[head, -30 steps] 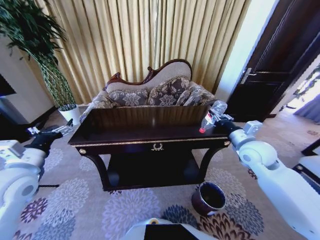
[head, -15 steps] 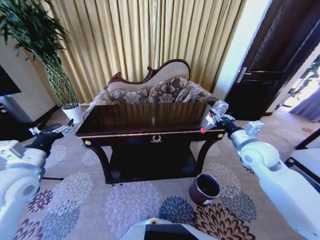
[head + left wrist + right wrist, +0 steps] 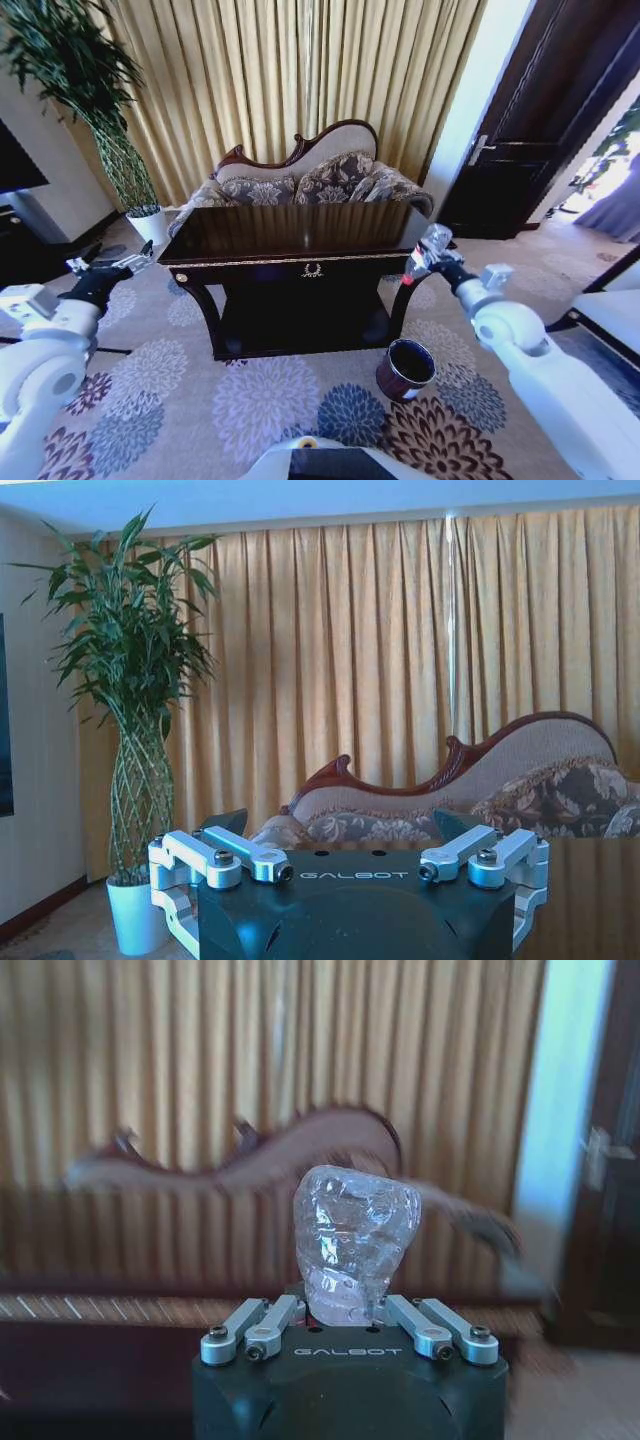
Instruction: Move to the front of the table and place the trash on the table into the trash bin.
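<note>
Right gripper [image 3: 432, 262] jaws clamp bottle [image 3: 423, 252], centre-right of frame, off surface [image 3: 300, 232] right edge. Left gripper [image 3: 108, 270] jaws spread, idle, left. Step: carry. Next needs lowering over trash bin [image 3: 406, 369], lower right.

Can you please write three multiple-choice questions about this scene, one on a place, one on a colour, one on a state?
1. Where does the small round dark maroon trash bin stand?
A. on the carpet by the right front leg of the dark glossy wooden table
B. on the table top
C. on the sofa

2. What colour is the cap of the clear plastic bottle?
A. blue
B. red
C. green

3. What is the right gripper doing?
A. hanging open
B. gripping the bin
C. gripping the bottle

Answers: 1 A, the bin is on the floor there. 2 B, the cap at its lower end is red. 3 C, the fingers clamp the bottle.
</note>
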Tool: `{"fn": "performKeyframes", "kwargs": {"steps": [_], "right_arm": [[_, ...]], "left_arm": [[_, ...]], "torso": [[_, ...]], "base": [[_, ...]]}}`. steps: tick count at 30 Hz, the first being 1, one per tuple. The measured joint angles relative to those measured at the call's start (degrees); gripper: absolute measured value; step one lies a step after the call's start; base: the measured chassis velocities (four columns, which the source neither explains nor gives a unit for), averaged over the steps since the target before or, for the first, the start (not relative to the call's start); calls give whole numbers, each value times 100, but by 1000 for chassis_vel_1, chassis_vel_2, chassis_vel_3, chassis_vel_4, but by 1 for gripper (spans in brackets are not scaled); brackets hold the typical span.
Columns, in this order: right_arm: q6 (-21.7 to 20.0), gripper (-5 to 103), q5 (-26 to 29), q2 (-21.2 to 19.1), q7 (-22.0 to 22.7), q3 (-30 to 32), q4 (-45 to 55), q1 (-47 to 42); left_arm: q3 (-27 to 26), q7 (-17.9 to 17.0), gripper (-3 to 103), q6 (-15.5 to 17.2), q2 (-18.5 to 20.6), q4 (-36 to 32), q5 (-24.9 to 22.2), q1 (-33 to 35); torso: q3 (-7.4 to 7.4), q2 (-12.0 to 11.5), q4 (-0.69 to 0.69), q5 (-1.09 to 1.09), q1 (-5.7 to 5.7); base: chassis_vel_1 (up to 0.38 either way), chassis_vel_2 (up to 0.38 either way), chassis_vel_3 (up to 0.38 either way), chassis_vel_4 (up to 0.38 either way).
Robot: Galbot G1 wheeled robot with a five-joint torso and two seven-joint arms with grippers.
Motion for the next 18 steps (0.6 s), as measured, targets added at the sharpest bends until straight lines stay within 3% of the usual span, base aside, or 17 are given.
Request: {"fn": "performKeyframes", "kwargs": {"steps": [8,15,18], "right_arm": [[427,24,-422,315,-37,-506,-1484,228],[999,24,-680,659,-137,-934,-3514,1015],[1162,24,-757,719,-219,-977,-3932,1178]], "left_arm": [[-65,20,100,-29,-52,-76,36,74],[-171,65,100,-80,-103,-160,53,210],[-188,76,100,-99,-108,-170,58,236]], "torso": [[-1,1,1,-1,-2],[-1,1,1,1,-2],[-1,1,1,0,-2]], "base": [[0,0,0,0],[0,0,0,0],[0,0,0,0]]}}
